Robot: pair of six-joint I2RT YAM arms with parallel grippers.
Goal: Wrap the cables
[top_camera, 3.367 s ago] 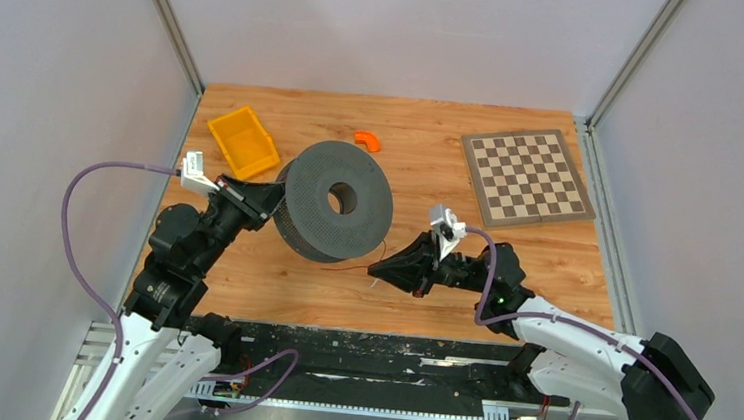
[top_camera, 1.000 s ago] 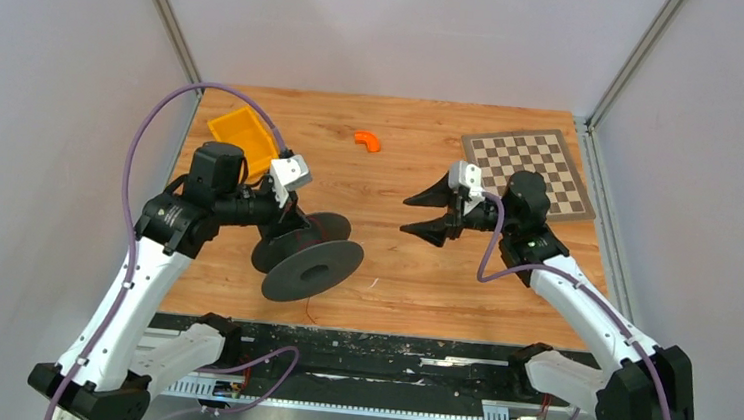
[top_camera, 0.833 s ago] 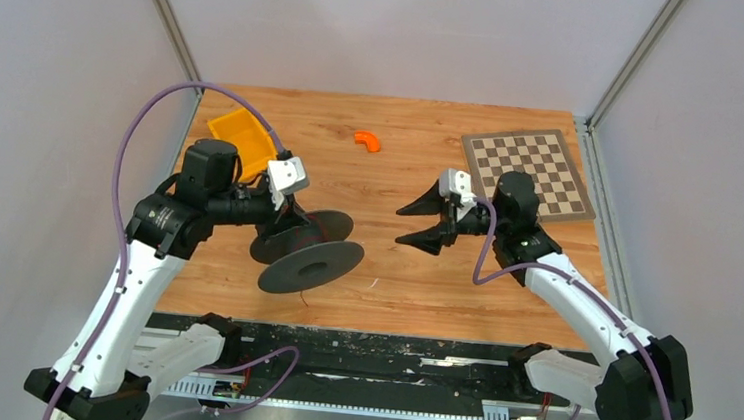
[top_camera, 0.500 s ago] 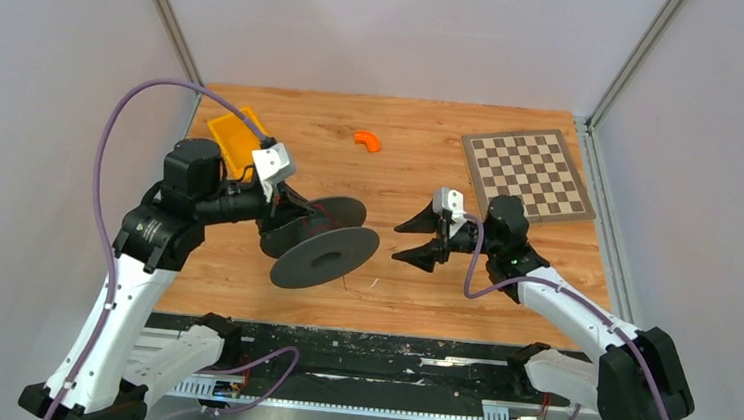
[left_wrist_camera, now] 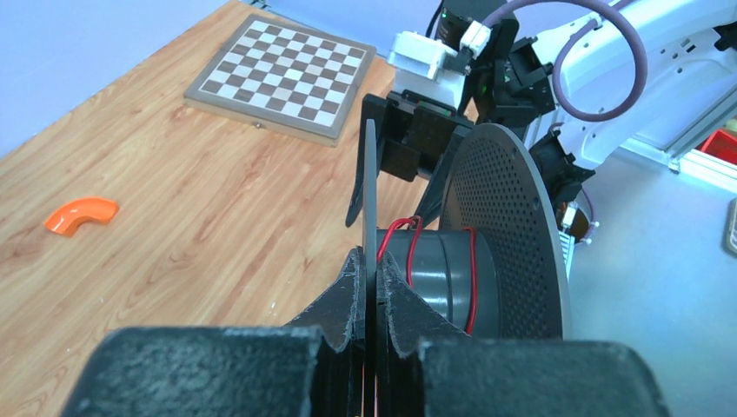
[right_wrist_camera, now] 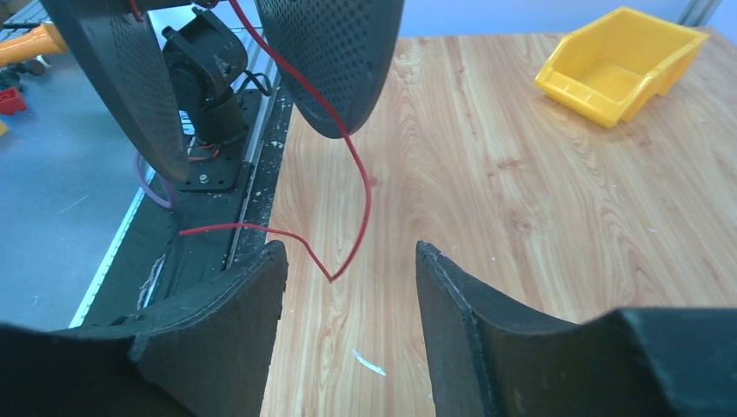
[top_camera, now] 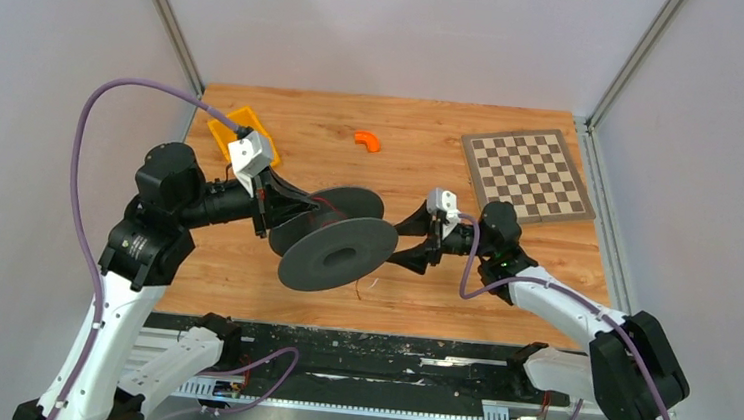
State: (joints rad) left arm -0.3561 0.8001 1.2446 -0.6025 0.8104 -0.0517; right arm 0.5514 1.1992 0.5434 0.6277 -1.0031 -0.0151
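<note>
The wire [right_wrist_camera: 352,165] is a thin red strand, light and limp. I judge it will sag, kink and slip out of a loose pinch, and it will not hold a shape by itself. 2 or 3 turns sit loosely on the hub of the dark grey spool [top_camera: 337,252]. The free tail hangs from between the 2 discs down above the table [top_camera: 432,165], bends sharply in the air and runs off toward the near edge. The best hold looks to be on that hanging tail, a little below the spool, where the strand is straight and clear of the wood. It needs a firm pinch and steady tension, or the turns will slacken.

The left gripper [left_wrist_camera: 371,269] is clamped tight on the rim of 1 disc, holding the spool up off the table with its axle roughly level. The right gripper [right_wrist_camera: 348,252] stands open and empty, just right of the spool. In its own camera the tail's bend lies between its fingers, not touching either; how far beyond them I cannot tell.

The overhead view shows both arms, the chessboard [top_camera: 526,177] at the far right, the orange piece [top_camera: 367,140] at the far middle and the yellow bin [top_camera: 229,124] at the far left, but there the wire is barely a thread. The left wrist view best shows the turns on the hub. Only the right wrist view shows the tail's whole path and its kink.
</note>
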